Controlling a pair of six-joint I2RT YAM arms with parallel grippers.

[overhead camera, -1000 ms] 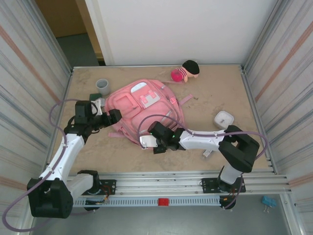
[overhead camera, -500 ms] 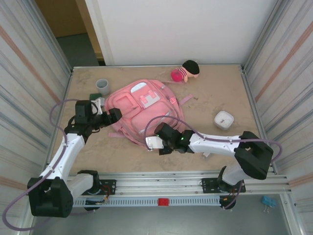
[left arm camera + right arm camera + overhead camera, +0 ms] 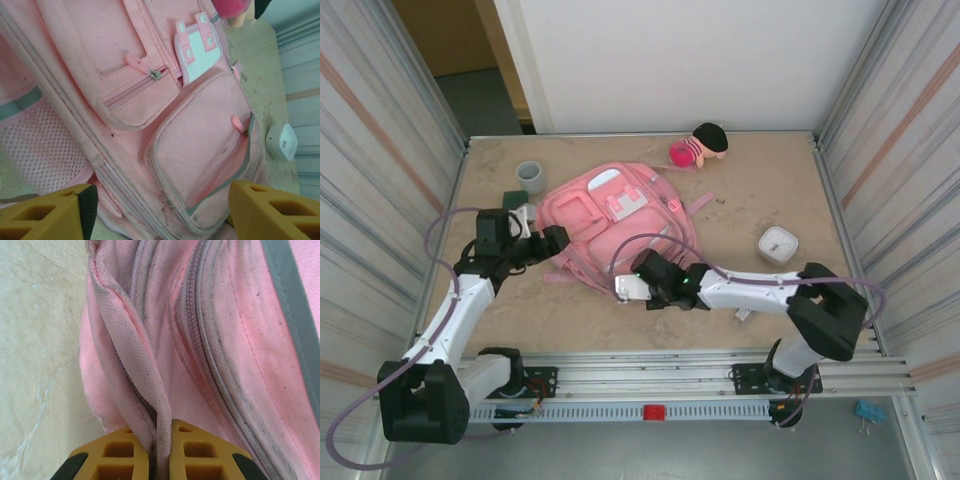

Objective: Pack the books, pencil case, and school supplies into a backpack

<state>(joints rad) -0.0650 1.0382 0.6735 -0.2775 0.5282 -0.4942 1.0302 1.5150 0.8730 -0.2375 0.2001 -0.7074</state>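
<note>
- Backpack point(image 3: 610, 215): large, pink, lying flat on the table point(image 3: 760, 180) left of centre, front pockets facing up. The left wrist view shows two zipped pockets, a mesh side pocket and a white patch point(image 3: 199, 44) on the backpack point(image 3: 150, 100).
- Left gripper point(image 3: 558, 238): at the backpack's left edge. In its wrist view the left gripper point(image 3: 162, 192) has its yellow fingers point(image 3: 45, 212) set wide apart, with the backpack's front spanning the space between them. Whether either finger touches the fabric cannot be told.
- Right gripper point(image 3: 623, 288): at the backpack's near edge. In its wrist view the right gripper point(image 3: 159, 427) has its yellow fingers point(image 3: 112, 452) drawn together, clamped on a raised fold of the backpack point(image 3: 225, 340) beside a zip line.
- White rounded-square box point(image 3: 777, 243): on the table to the right of the backpack, apart from it and beyond the right arm. It also appears at the right edge of the left wrist view point(image 3: 281, 141).
- Pencil case point(image 3: 515, 198): a dark green end shows just beside the grey cup point(image 3: 529, 176), near the backpack's left side. The rest is hidden behind the left arm.
- Plush doll point(image 3: 700, 145): pink with black hair, near the far edge of the table, beyond the backpack.
</note>
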